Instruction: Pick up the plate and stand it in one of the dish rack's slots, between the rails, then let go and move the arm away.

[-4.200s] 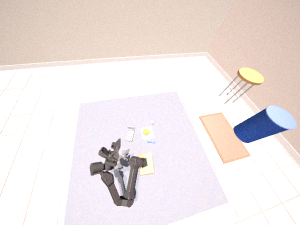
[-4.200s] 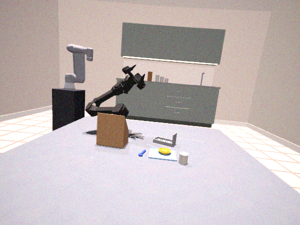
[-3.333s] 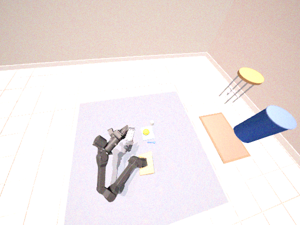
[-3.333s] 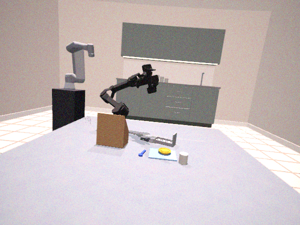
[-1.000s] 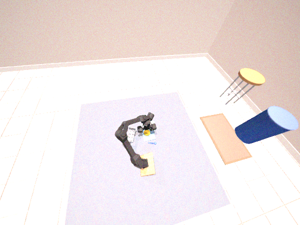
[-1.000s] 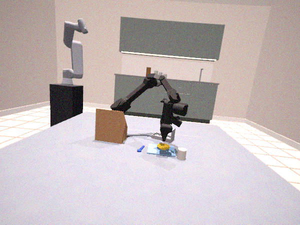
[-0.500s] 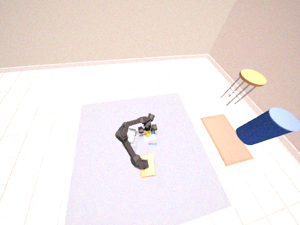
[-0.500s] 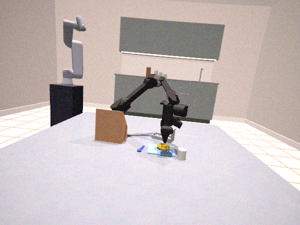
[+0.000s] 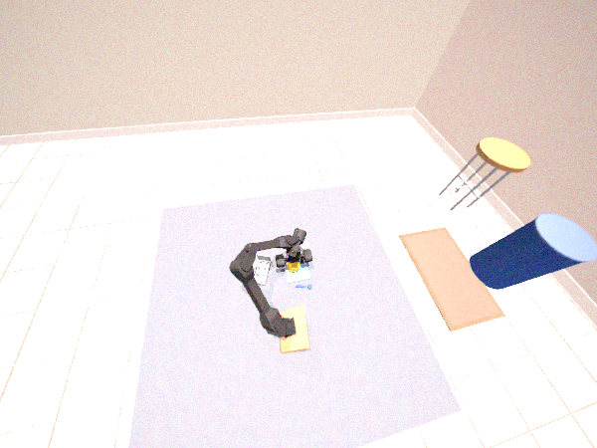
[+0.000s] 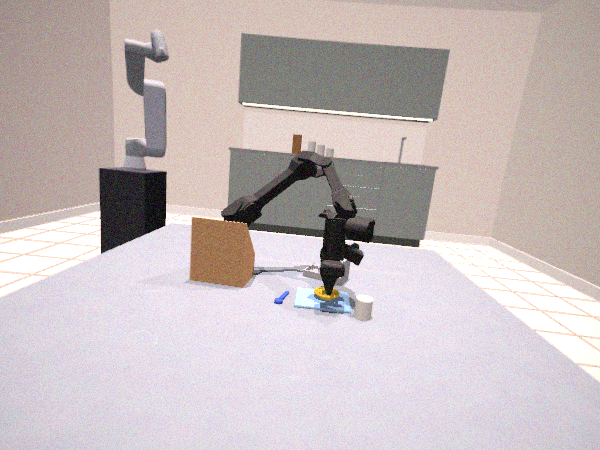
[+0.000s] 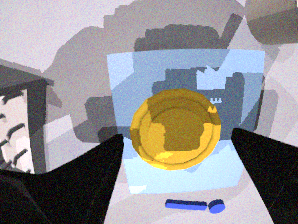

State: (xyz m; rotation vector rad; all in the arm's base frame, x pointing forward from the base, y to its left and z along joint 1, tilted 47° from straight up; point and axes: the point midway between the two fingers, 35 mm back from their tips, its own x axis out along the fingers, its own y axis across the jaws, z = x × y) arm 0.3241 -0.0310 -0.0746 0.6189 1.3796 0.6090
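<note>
The yellow plate (image 9: 294,268) (image 10: 319,293) (image 11: 175,162) lies flat on a light blue cloth (image 9: 302,277) (image 10: 303,301) (image 11: 140,181). My gripper (image 9: 294,261) (image 10: 328,291) (image 11: 178,137) points down over the plate and is open. In the wrist view its fingertips are to the left and right of the plate, with gaps between them and its rim. The exact height of the tips over the cloth is hard to tell. The dish rack (image 9: 261,280) (image 10: 311,273) (image 11: 38,135) stands beside the cloth, at the left edge of the wrist view, partly cut off. Its slots look empty.
A blue spoon-like utensil (image 9: 303,287) (image 10: 281,298) (image 11: 186,204) lies just off the cloth. A pale cup (image 10: 363,308) (image 11: 272,22) stands near the cloth's other side. A tall brown block (image 10: 220,252) stands by the arm's base.
</note>
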